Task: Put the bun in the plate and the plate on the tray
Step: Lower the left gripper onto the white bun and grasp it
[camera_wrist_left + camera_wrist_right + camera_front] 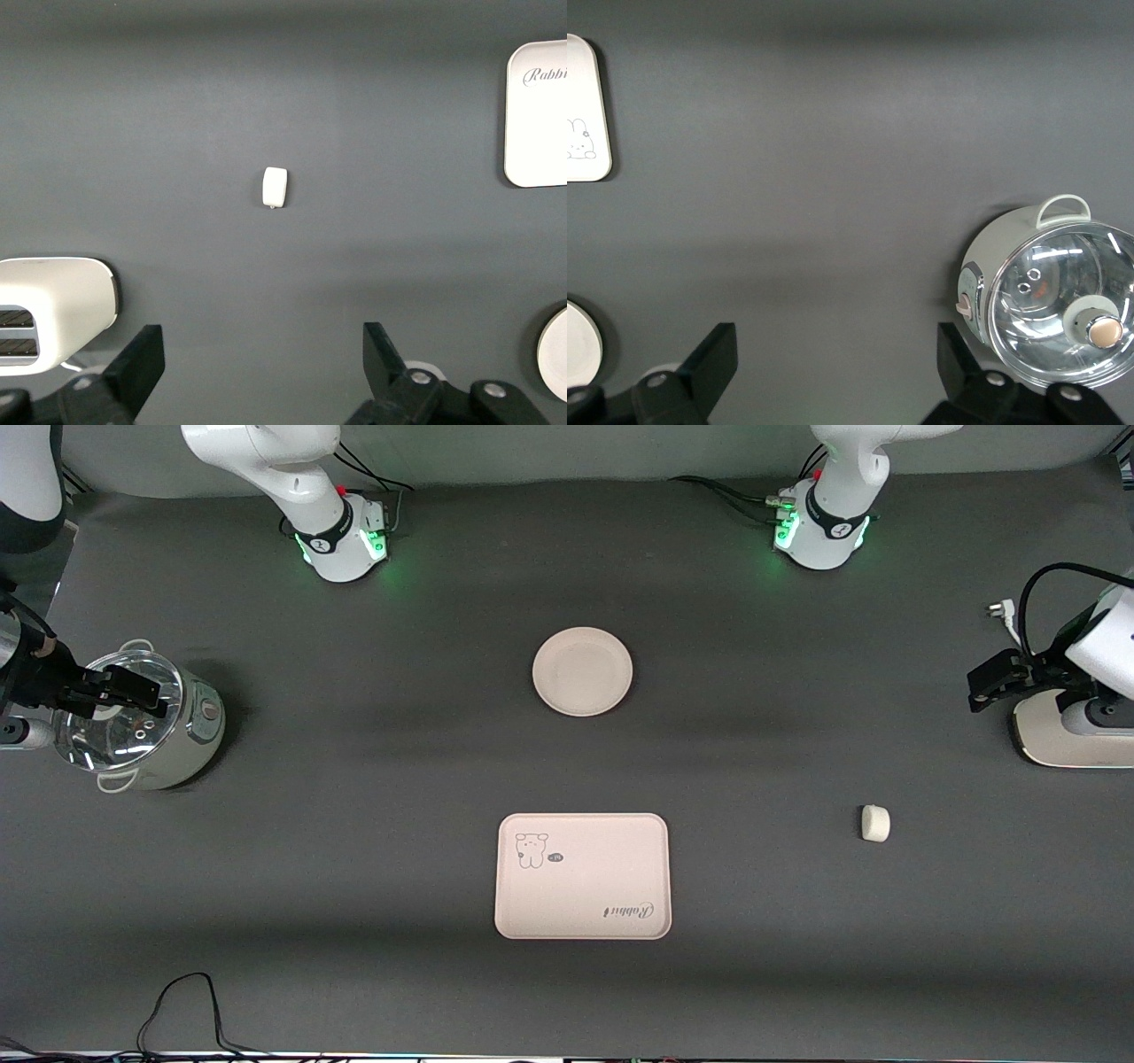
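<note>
A dark grey cloth covers the table. The bun, a short cylinder lying on its side with its axis running between the arms' ends of the table, sits alone toward the left arm's end, open cloth all around it. The plate rests mid-table; the tray lies nearer the front camera, long edges running end to end. The left gripper hangs, fingers spread, over a white toaster. The right gripper, fingers apart, hangs over a glass-lidded pot.
</note>
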